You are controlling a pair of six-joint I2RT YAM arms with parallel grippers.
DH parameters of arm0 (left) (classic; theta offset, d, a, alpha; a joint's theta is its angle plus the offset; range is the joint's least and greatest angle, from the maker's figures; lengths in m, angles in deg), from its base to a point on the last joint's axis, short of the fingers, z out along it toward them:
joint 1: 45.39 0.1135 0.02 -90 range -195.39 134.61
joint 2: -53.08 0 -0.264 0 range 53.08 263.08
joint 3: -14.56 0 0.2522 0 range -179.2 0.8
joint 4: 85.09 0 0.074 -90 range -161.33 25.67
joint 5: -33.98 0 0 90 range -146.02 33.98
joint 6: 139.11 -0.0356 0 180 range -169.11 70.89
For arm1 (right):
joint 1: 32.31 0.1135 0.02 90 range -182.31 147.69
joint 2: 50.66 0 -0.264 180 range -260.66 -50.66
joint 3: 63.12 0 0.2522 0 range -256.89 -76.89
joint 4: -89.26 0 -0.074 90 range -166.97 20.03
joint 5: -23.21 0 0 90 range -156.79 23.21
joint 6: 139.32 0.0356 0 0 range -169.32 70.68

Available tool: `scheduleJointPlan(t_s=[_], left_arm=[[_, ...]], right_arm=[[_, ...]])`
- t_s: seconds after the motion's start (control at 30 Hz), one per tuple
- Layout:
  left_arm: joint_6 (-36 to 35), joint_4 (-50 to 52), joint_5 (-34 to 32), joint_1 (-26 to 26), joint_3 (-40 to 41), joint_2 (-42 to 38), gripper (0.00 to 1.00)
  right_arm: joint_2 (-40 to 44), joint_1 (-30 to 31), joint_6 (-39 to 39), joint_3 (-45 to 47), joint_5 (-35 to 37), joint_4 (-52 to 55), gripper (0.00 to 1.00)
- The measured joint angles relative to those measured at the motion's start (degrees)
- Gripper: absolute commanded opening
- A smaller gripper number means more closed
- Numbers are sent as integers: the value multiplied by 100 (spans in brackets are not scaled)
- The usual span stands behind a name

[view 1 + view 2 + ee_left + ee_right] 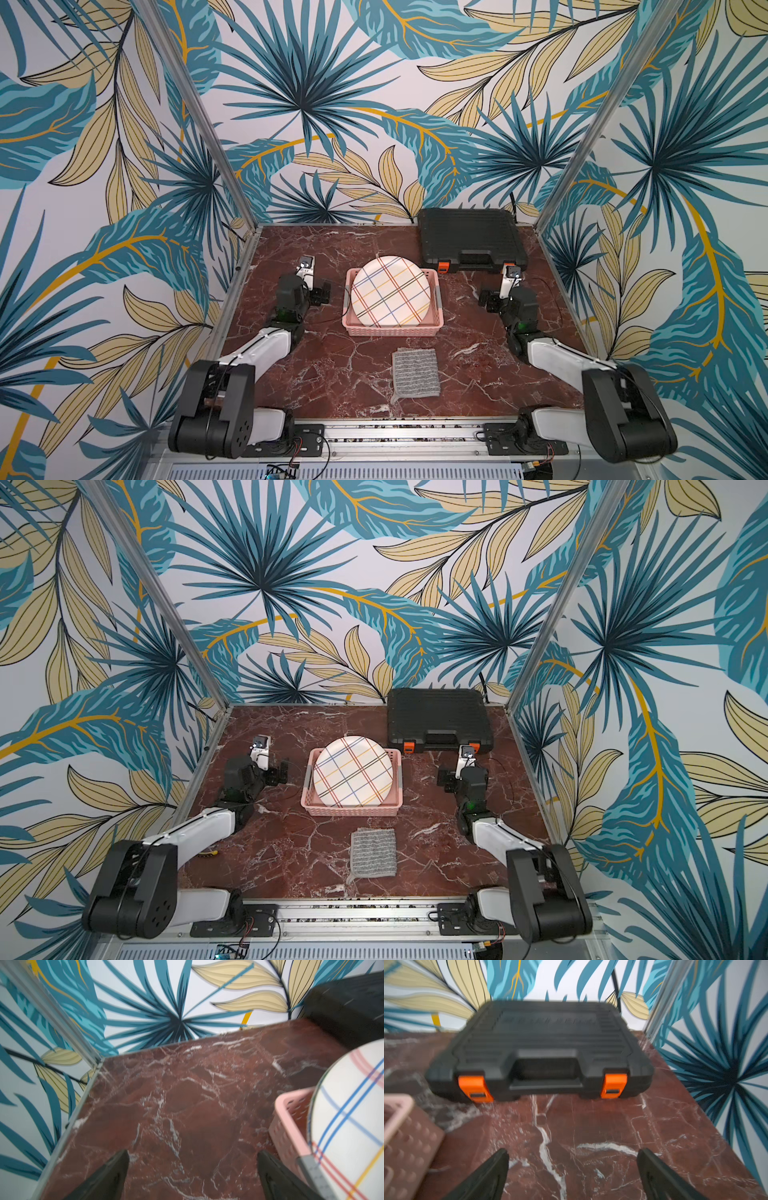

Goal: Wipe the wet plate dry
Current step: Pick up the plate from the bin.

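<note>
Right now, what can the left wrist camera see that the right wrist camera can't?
Only the left wrist view shows the striped plate, propped in the pink basket, and the left gripper, which is open. Only the right wrist view shows the orange latches on the black case, and the right gripper, also open. Both views show the red marble table, the leafy wall, a bit of the basket and at least a corner of the case.
</note>
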Motion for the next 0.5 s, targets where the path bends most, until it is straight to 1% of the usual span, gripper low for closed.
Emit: scheduleJointPlan(t_s=[0.1,0.17,0.23,0.33,0.37,0.43,0.5], left_arm=[[-146,1436,588,-2,-1025,-256,100],[-323,2389,1047,-33,-1591,-315,100],[-496,3220,1451,-72,-1945,-339,100],[-734,4194,1864,-151,-2083,-286,100],[-796,4465,1958,-184,-2090,-225,100],[-885,4937,2127,-232,-2096,-4,100],[-883,5274,2269,-271,-2096,308,100]], right_arm=[[485,0,1113,-876,262,1102,100],[549,-9,1685,-1235,203,1700,100],[527,-11,2083,-1405,-221,2249,99],[435,72,2555,-1530,-1067,2990,100],[389,168,2647,-1604,-1268,3211,99],[229,551,2721,-1891,-1526,3713,100],[-44,1191,2688,-2409,-1545,4227,100]])
